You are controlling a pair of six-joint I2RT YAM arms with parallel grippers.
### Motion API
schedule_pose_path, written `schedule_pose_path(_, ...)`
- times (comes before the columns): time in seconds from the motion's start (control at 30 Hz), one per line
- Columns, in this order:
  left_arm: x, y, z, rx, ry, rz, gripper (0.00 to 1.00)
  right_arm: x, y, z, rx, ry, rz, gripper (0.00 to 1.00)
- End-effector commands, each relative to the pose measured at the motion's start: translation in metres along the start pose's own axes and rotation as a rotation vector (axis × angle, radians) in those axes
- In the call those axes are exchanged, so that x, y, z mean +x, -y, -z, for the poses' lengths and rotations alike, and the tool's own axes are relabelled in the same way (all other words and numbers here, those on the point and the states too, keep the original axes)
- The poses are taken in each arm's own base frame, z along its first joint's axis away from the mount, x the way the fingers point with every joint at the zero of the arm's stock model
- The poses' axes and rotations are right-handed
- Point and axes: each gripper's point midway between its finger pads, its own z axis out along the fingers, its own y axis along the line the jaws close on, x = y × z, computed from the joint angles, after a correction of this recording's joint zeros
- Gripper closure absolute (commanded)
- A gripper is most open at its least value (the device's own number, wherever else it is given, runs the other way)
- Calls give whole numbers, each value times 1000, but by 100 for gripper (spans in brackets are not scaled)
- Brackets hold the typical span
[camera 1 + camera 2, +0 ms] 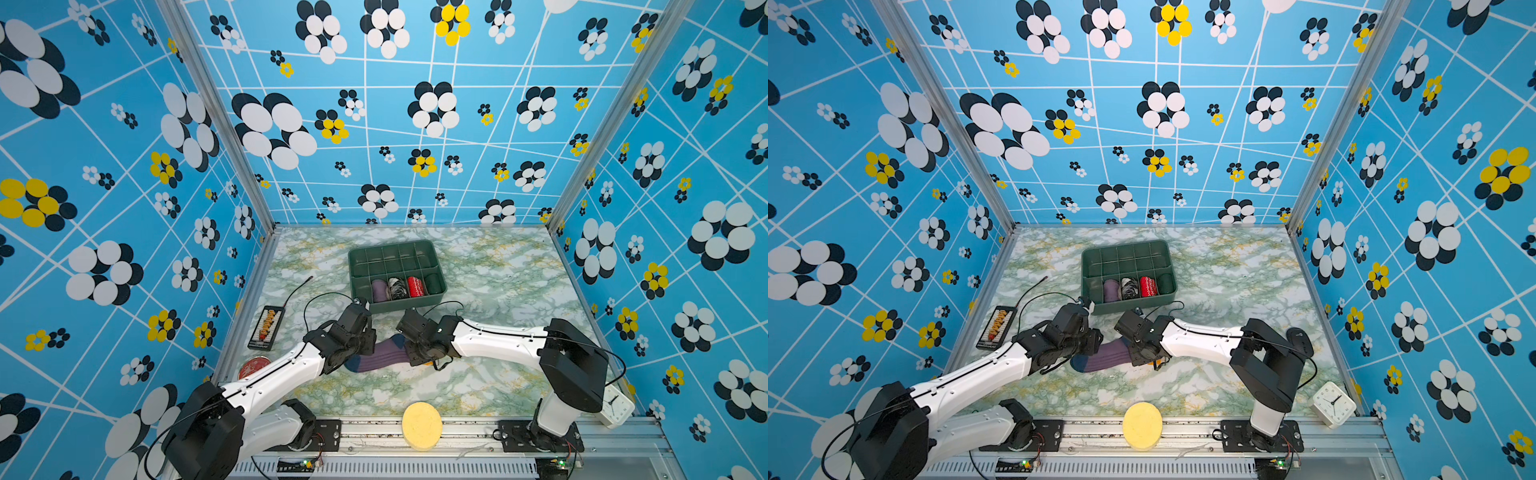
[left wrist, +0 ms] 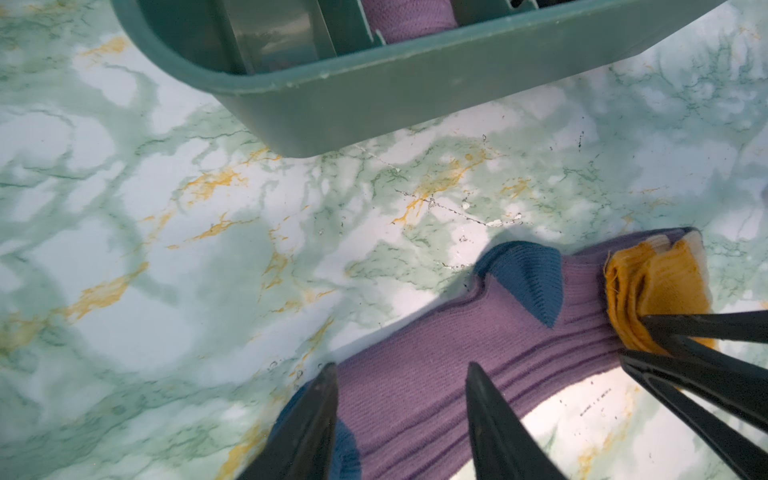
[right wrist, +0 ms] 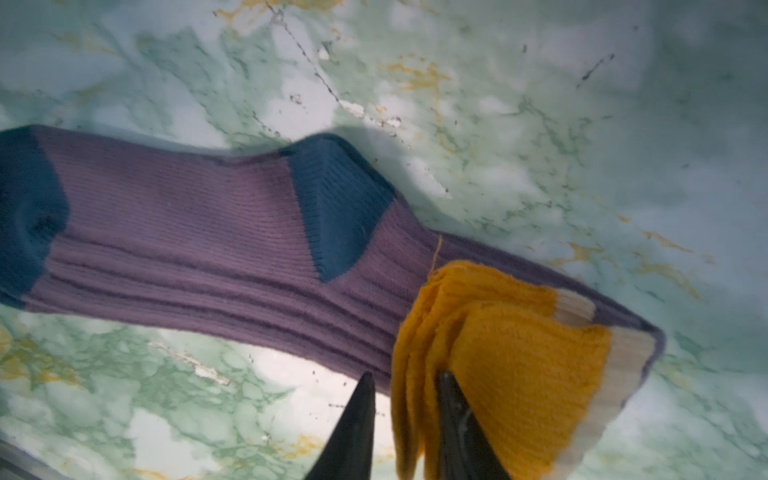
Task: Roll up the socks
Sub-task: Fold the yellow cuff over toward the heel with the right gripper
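Socks, look: the socks (image 1: 380,355) are purple ribbed knit with a dark blue toe and heel. The orange cuff has a pale stripe at its edge. The layered cuff edges in the right wrist view show one sock lying on the other (image 3: 187,232).
Cuff: the orange end is folded back over the purple leg. Its layers stand up as a short flap.
Place: they lie flat on the table (image 1: 498,291), in both top views between the two arms (image 1: 1106,357). They are just in front of the green divided bin (image 1: 407,302) and do not touch it.
Long axis: it runs across the table from left to right, roughly along the bin's front wall, with a shallow bend at the heel.
Toe end: it points toward the left arm's side and lies slightly nearer the front edge of the table.
Heel: the blue wedge bulges toward the bin.
Cuff end: it points toward the right arm's side.
Left fingers: the left fingers (image 2: 318,415) stand moderately apart over the purple foot, close to the blue toe. Flat fabric shows between them and nothing is pinched. I cannot tell whether the tips press on the knit.
Right fingers: the right fingers (image 3: 357,424) are only narrowly parted, with the folded orange cuff edge between them. A sliver of table shows between one finger and the cuff, so the flap is not clamped.
Bin contents: the front row holds a purple roll (image 1: 379,290), a black-and-white bundle (image 1: 397,287) and a red patterned bundle (image 1: 415,286).
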Motion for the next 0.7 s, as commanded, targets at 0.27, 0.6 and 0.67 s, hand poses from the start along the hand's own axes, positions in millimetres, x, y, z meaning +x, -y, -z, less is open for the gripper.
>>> schedule_pose_path(0.27,-5,11,5,51,29,-2,53,-24,8,43,-213,123,-160,67)
schedule_pose_path(0.6,-19,66,24,169,76,-131,60,8,40,36,-200,33,-225,93)
schedule_pose_path(0.67,-18,80,22,187,59,-158,63,13,29,34,-271,8,-227,94)
